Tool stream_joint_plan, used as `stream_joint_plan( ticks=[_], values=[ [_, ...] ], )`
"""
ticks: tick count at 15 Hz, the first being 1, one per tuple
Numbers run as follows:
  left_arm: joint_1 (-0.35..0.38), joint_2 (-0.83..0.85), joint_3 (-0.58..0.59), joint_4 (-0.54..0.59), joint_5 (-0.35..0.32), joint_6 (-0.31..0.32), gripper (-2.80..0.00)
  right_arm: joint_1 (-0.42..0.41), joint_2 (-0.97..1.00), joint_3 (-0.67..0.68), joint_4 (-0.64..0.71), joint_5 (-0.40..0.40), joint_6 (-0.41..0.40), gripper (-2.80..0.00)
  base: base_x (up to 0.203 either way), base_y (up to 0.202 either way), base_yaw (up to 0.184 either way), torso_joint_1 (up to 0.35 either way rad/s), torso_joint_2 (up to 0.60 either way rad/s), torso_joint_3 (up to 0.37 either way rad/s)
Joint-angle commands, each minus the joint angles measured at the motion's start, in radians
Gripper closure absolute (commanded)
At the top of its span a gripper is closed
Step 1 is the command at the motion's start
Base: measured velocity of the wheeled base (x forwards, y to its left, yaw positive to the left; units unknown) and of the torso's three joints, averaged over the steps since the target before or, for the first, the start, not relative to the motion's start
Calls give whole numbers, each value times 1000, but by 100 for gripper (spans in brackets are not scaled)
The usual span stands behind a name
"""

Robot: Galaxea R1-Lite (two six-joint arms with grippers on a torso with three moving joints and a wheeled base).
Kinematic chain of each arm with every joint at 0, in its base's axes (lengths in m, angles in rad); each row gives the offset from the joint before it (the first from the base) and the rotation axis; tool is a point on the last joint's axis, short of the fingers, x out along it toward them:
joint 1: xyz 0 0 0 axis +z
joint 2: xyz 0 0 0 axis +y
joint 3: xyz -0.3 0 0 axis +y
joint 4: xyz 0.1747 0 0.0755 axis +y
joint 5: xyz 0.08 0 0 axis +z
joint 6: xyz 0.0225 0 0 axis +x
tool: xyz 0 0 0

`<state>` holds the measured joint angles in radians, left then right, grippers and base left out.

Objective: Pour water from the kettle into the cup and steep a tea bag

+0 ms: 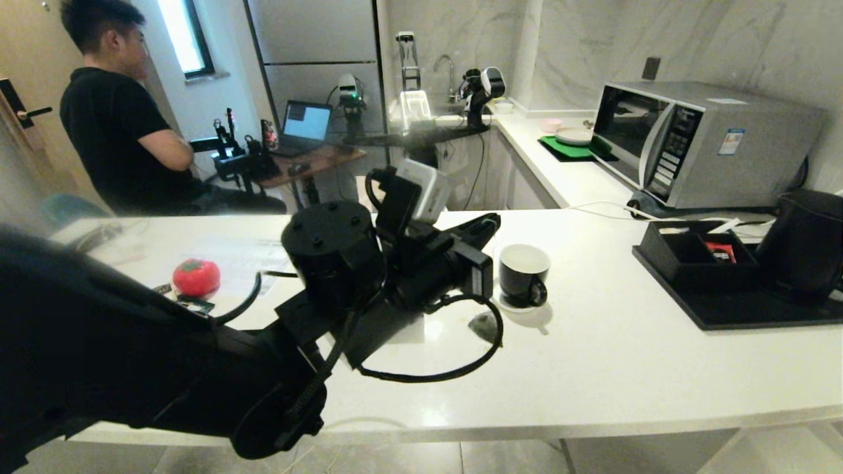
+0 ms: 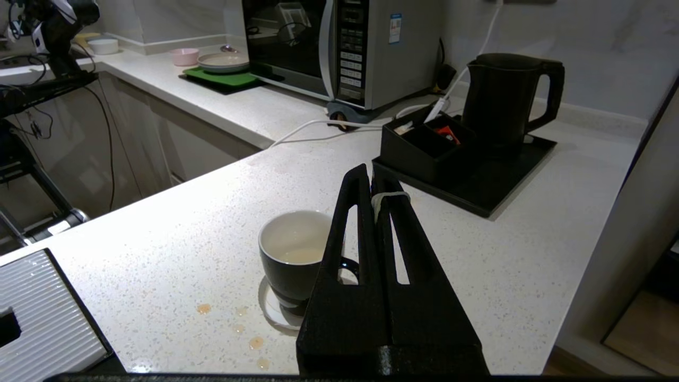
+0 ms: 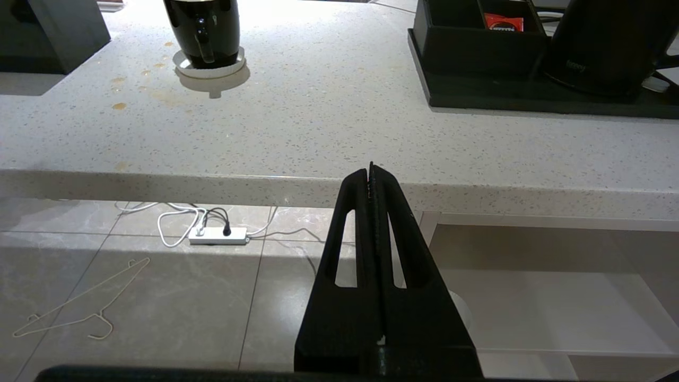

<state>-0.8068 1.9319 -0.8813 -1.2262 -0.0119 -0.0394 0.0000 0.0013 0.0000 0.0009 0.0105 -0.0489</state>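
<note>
Nearest us, the left gripper (image 2: 371, 183) is raised over the white table (image 1: 593, 355), its jaws pressed together on a tea bag's string, tips poised just beside the cup (image 2: 294, 254), the bag hanging below them. The right gripper (image 3: 371, 170), jaws likewise pressed together but empty, hangs off the table's near edge, low enough that we see floor tiles and a power strip (image 3: 217, 234) beyond it. The cup stands upright on its small saucer (image 3: 209, 66) with a little pale liquid in its white interior; a few drops lie on the table beside it. Farther right, the kettle (image 2: 501, 101) rests upright on a black tray (image 2: 477, 183) next to a compartmented box (image 2: 424, 146) holding a red sachet (image 2: 448, 135), the supplies grouped within the right arm's reach, we judge. Behind these stand a microwave (image 1: 698, 141) and, at far left, a seated person (image 1: 125, 125).
</note>
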Motion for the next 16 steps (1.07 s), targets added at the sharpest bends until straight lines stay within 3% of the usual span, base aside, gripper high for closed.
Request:
stream_joint_plan(
  ticks=[1, 16],
  values=[
    [0, -10, 2, -7, 0, -1, 0, 0, 0, 0, -1, 0, -1, 0, 0, 0, 0, 0, 0, 0],
    [34, 33, -12, -9, -2, -8, 0, 0, 0, 0, -1, 0, 0, 0, 0, 0, 0, 0, 0, 0]
  ],
)
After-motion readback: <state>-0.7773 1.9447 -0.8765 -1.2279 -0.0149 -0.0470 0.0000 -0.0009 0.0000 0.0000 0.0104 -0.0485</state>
